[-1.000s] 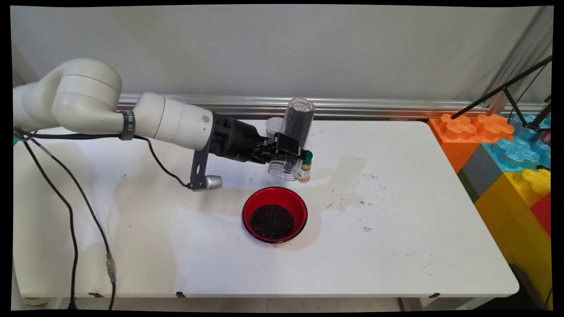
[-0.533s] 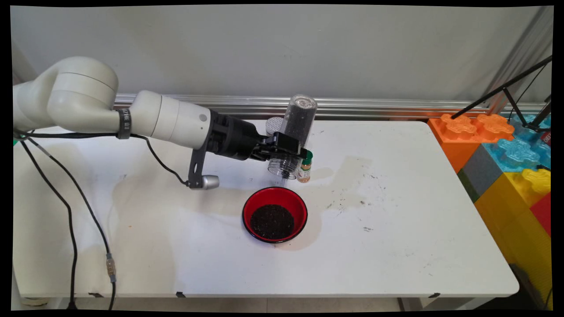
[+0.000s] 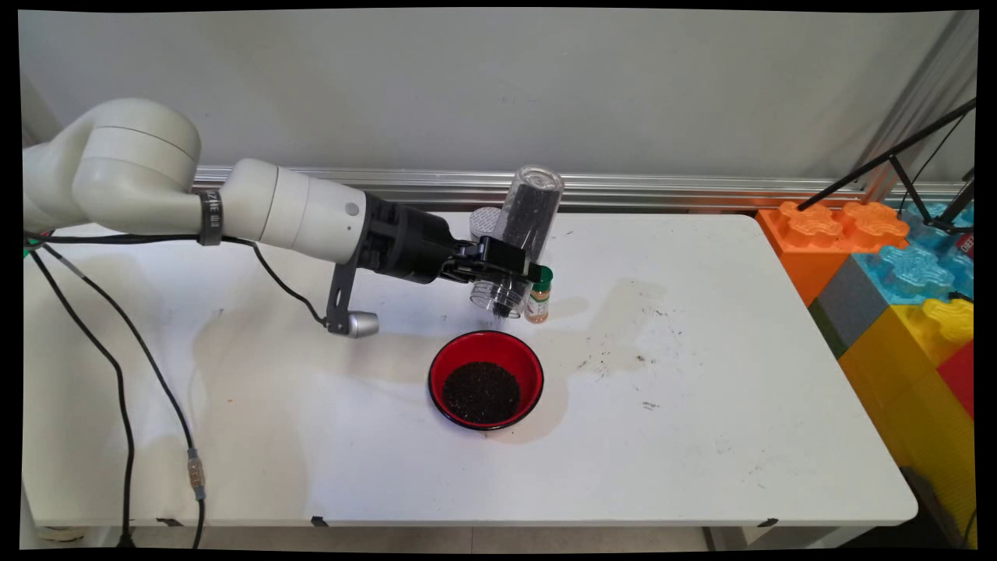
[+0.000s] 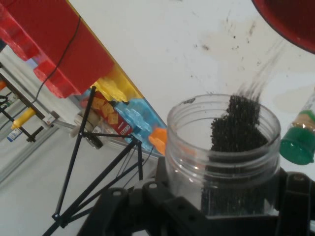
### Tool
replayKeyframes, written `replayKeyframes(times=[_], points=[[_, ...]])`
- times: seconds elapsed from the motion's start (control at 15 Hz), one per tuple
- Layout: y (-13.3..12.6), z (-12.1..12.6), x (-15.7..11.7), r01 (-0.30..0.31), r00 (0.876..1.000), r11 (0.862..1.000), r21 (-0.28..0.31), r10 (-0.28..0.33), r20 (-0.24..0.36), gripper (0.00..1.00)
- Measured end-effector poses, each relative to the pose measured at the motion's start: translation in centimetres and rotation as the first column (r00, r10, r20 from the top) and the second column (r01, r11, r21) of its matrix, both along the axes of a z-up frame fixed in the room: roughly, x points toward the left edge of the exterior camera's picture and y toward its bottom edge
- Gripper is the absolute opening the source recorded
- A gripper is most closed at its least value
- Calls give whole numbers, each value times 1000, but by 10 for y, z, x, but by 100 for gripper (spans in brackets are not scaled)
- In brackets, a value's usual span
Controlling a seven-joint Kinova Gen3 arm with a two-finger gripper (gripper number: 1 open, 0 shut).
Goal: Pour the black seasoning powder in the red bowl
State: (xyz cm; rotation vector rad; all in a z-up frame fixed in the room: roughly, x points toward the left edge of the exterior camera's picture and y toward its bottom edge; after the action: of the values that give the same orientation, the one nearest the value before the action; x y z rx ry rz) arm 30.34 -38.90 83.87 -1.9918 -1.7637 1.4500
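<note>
Plenty of dark grains [image 3: 481, 392] already fill the red bowl [image 3: 530, 366], and the end effector [image 3: 510, 274], clenched on the tipped jar [image 3: 530, 214], spills more.

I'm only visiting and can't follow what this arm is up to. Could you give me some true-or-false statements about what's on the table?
1. The gripper holds a clear jar tipped mouth-down. True.
2. The jar is empty. False: dark grains are inside and spilling from its mouth.
3. The red bowl already holds dark grains. True.
4. The bowl sits beyond the jar, against the wall. False: it is nearer the camera than the jar.
5. A small green-capped bottle stands beside the jar. True.
</note>
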Motion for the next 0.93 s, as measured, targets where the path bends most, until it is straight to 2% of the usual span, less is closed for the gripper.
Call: replayKeyframes(times=[0.93], points=[[5, 2, -2, 79, 997, 996, -48, -79, 10, 0]])
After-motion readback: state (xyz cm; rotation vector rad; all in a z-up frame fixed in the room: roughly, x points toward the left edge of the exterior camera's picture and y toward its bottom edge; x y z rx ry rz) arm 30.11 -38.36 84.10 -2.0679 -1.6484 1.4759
